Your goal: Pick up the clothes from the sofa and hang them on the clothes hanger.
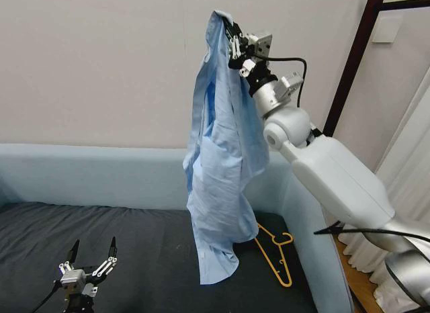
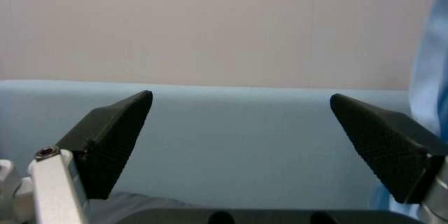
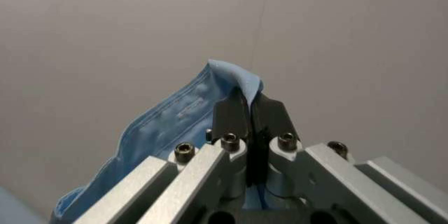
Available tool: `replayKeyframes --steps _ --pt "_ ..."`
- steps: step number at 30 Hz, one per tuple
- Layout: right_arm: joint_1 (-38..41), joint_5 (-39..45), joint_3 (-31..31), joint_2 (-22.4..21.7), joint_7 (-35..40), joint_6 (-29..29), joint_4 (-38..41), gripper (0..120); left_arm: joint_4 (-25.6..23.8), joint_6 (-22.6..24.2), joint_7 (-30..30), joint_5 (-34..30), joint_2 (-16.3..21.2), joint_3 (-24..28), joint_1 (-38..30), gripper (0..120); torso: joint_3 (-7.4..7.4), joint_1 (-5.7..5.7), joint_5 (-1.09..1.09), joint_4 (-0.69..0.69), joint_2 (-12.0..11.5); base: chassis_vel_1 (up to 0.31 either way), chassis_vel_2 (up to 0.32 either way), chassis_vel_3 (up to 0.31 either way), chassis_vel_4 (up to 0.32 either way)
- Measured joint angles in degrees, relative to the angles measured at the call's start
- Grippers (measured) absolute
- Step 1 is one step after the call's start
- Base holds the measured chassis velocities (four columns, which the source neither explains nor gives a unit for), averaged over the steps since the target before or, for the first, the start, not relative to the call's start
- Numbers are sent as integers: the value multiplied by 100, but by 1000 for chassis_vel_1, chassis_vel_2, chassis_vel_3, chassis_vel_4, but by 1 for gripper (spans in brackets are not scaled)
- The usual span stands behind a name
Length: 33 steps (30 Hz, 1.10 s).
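Pick-up is complete and hanging is pending: the right gripper (image 1: 235,39) is clamped on the top edge of the blue shirt (image 1: 225,158), holding it high over the sofa (image 1: 101,175), while the yellow hanger (image 1: 275,254) lies on the seat and the left gripper (image 1: 91,258) sits low, fingers spread.

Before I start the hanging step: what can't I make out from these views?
- Yellow hanger: head view, one end lies behind the hanging shirt.
- Dark rack post: head view, top edge cuts it; right arm hides its foot.
- Grip depth: right wrist view, the shut right claw covers the pinched fold.
- Left claw, open above the sofa: head view, bottom edge cuts its wrist.
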Motion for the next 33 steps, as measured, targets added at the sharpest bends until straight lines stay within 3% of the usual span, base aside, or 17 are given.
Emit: replayKeyframes --steps 4,5,6,8,9,13,21,26,31,33 --pt "-2033 -737 -9 -814 463 -369 248 0 56 0 5 38 1 39 -52 100 1 0 4 -4 -1 0 0 0 0" --pt "-2033 -737 -9 -814 463 -369 248 0 56 0 5 38 1 39 -52 100 1 0 4 -4 -1 0 0 0 0" --pt "-2706 -1013 101 -947 521 -434 184 0 73 0 5 61 -1 57 -72 100 1 0 4 -4 -1 0 0 0 0" --pt "-3585 -1399 333 -1002 472 -444 -14 0 84 3 5 104 -13 96 -97 100 -1 -1 -4 -3 0 0 0 0 0" --pt "-3585 -1399 333 -1002 472 -444 -14 0 84 3 5 104 -13 96 -97 100 -1 -1 -4 -3 0 0 0 0 0" --pt "-4948 -1939 710 -789 92 -365 -519 0 94 48 5 178 -18 168 -149 100 -1 -1 -3 -2 0 0 0 0 0" --pt "-5482 -2003 809 -384 31 -571 -914 0 115 90 2 214 -18 202 -186 100 0 -1 -2 0 0 0 0 0 0" --pt "-5380 -1584 911 -257 -308 -308 -657 0 149 90 -5 200 6 176 -190 100 0 -1 -3 1 0 0 0 0 0" --pt "-5060 128 696 -171 -1088 169 96 0 197 76 -11 170 28 144 -202 100 0 -1 -5 -1 0 0 0 0 0" --pt "-4952 453 608 -104 -1189 260 172 0 207 75 -12 169 25 144 -210 100 0 -1 -4 0 0 0 0 0 0"
